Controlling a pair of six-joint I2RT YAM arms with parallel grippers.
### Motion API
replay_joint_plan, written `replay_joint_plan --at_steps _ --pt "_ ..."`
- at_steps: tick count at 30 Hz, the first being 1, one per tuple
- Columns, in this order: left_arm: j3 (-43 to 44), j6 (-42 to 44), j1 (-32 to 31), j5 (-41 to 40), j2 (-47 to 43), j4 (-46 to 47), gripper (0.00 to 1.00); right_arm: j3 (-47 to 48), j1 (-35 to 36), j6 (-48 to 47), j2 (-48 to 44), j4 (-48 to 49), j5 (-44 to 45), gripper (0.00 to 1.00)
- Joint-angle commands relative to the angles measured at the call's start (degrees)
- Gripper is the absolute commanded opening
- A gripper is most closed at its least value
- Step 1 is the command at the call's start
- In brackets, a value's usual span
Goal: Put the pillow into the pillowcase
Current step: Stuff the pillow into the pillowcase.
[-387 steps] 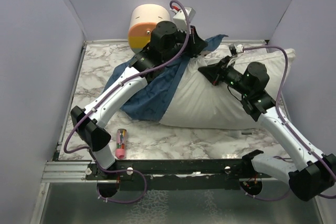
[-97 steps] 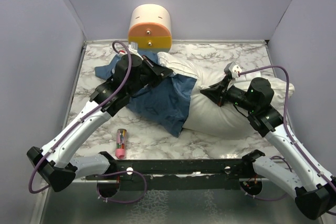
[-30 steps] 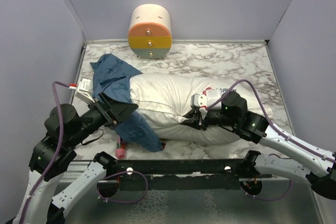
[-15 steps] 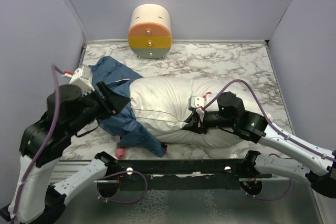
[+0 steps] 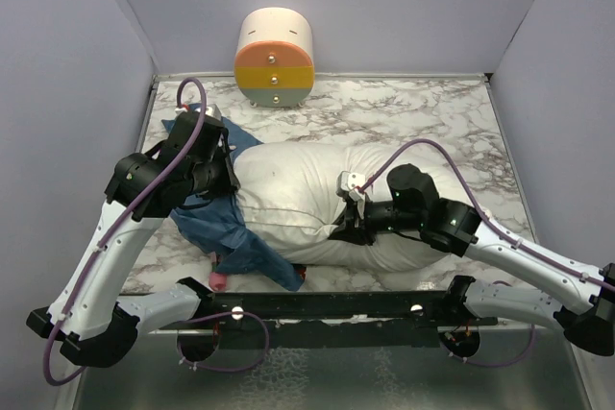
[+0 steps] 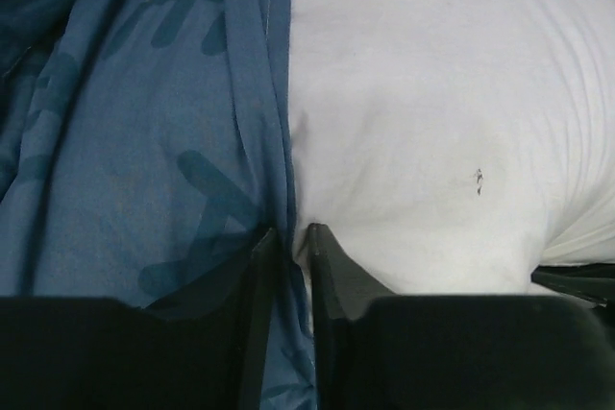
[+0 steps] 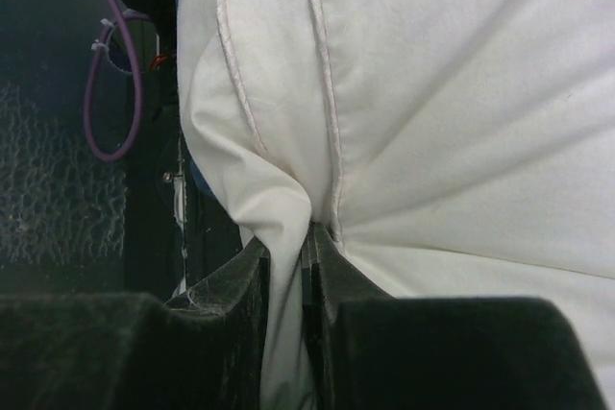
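The white pillow (image 5: 307, 180) lies across the middle of the table, its left end inside the blue pillowcase (image 5: 219, 223). My left gripper (image 5: 229, 178) is shut on the pillowcase's hem (image 6: 279, 141) where it meets the pillow (image 6: 432, 122). My right gripper (image 5: 344, 229) is shut on a pinched fold of the pillow (image 7: 288, 208) at its near edge; the seam (image 7: 327, 93) runs up from the jaws. The pillowcase hangs bunched over the table's left part.
A cream-and-orange cylinder (image 5: 274, 58) stands at the back wall. A pink tube (image 5: 219, 280) pokes out under the pillowcase by the front rail (image 5: 317, 309). Purple walls close in left, right and back.
My left gripper has moved toward the front and to the left, drawing the pillowcase hem along the pillow. My right gripper has moved toward the front and slightly left, still holding the pillow's near edge.
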Motion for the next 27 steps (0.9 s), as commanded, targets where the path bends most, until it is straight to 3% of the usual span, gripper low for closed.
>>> replay_joint_plan --at_steps 1,3,9,14,19,22,24,25,27 --pt "0.7 3.8 -0.1 -3.5 -0.5 -4.9 0.14 0.2 0.1 0.7 2.4 -5.7 -0.7 0.15" --pt "-1.6 4.2 -0.1 -1.6 -1.3 -2.4 0.04 1.2 0.1 0.6 2.5 -5.4 -3.0 0.2" --pt "-13.7 4.0 -0.1 8.5 -4.1 9.4 0.0 11.9 0.1 5.6 1.1 3.0 -8.8 0.61" --pt "-16.5 4.7 -0.1 11.7 -4.6 14.6 0.0 25.4 0.1 6.0 11.0 -0.7 -8.3 0.64" --pt "-17.0 5.3 -0.1 12.0 -4.6 15.9 0.0 32.0 0.0 4.0 22.3 -8.0 6.9 0.81" --pt "-17.9 4.7 -0.1 11.7 -5.6 17.0 0.0 33.3 0.0 1.2 28.1 -14.7 13.3 0.82" --pt "-18.6 4.0 -0.1 12.0 -7.0 18.7 0.0 31.0 0.1 0.6 29.8 -15.4 16.0 0.77" --pt "-19.0 3.8 -0.1 12.4 -7.4 20.1 0.0 29.8 0.1 0.3 30.0 -15.0 17.5 0.68" --pt "-19.9 3.8 -0.1 13.7 -7.7 23.5 0.0 28.4 0.1 -0.2 30.2 -13.9 20.6 0.34"
